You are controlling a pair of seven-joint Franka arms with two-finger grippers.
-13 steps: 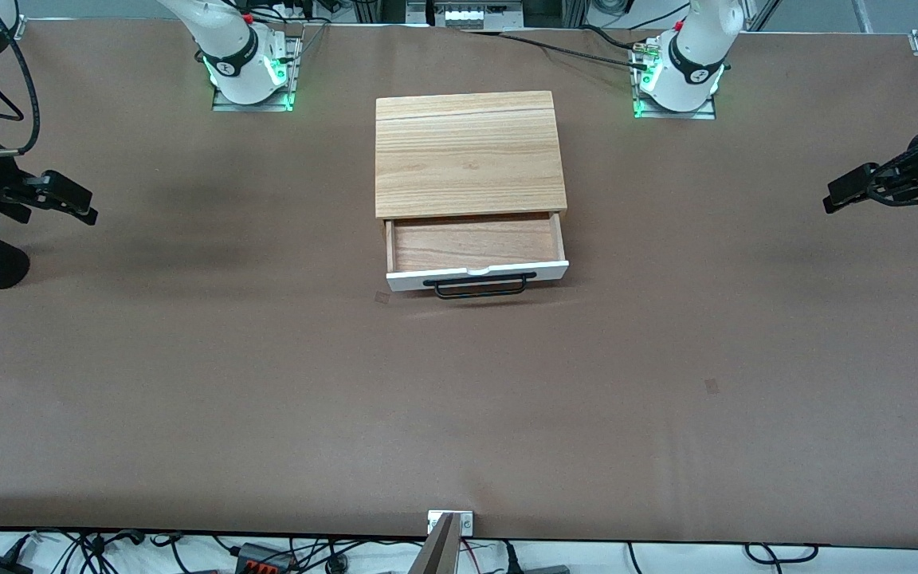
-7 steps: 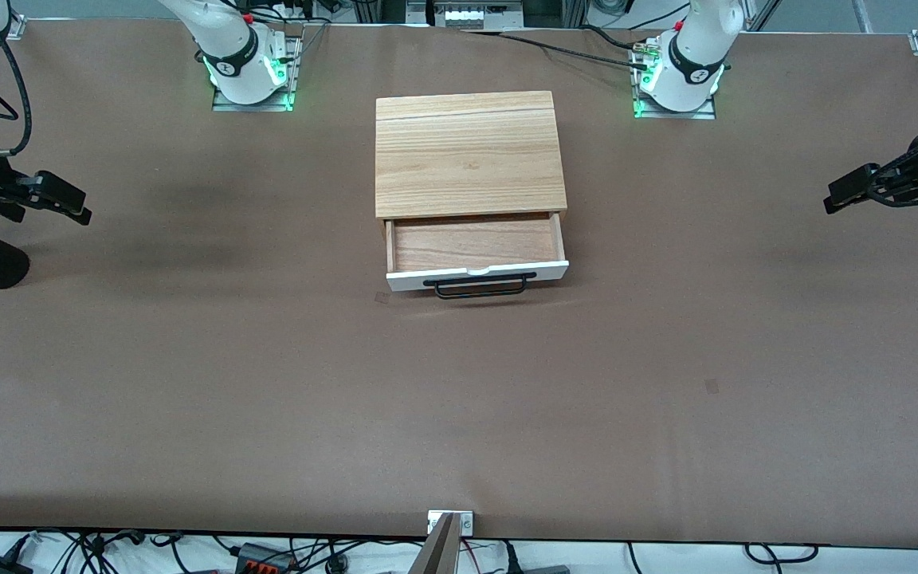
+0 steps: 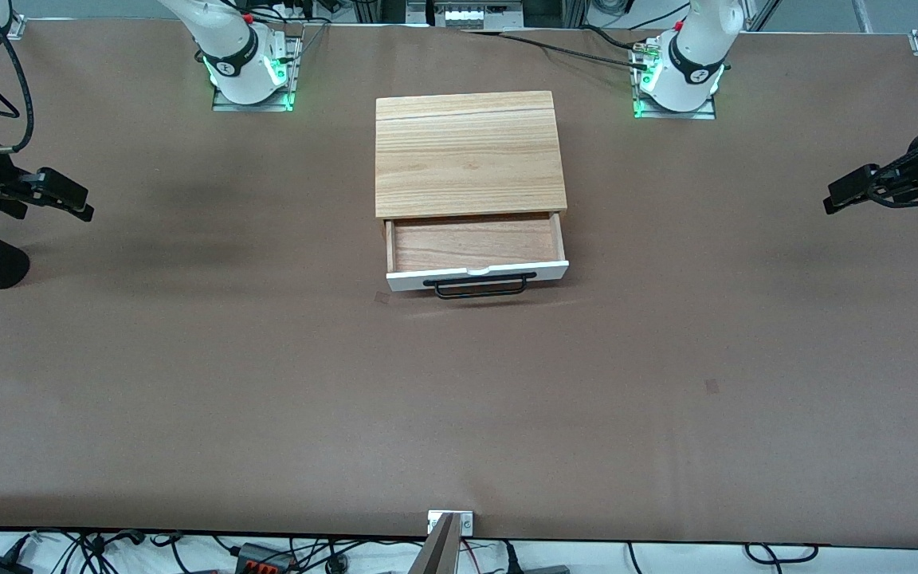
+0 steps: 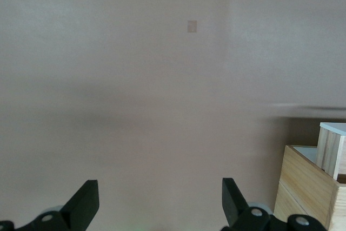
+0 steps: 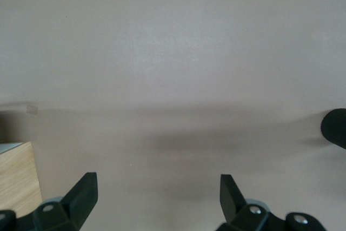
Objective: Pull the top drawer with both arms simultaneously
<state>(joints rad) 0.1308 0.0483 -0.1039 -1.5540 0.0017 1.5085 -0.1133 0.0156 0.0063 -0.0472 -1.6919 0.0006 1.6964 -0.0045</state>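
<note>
Standing pulled out of its wooden box (image 3: 468, 153), the top drawer (image 3: 475, 253) faces the front camera, its black handle (image 3: 480, 285) running lengthwise between the arms' ends of the brown worktop (image 3: 268, 383). The left tool (image 3: 845, 191) and right tool (image 3: 68, 199), fingers apart and empty, hang over the worktop's ends, well apart from the drawer.

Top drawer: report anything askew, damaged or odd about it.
The top drawer stands pulled out of its wooden box, empty, its white front slightly slanted against the box edge. No damage shows. Both the left gripper and right gripper hang open, away from it.
</note>
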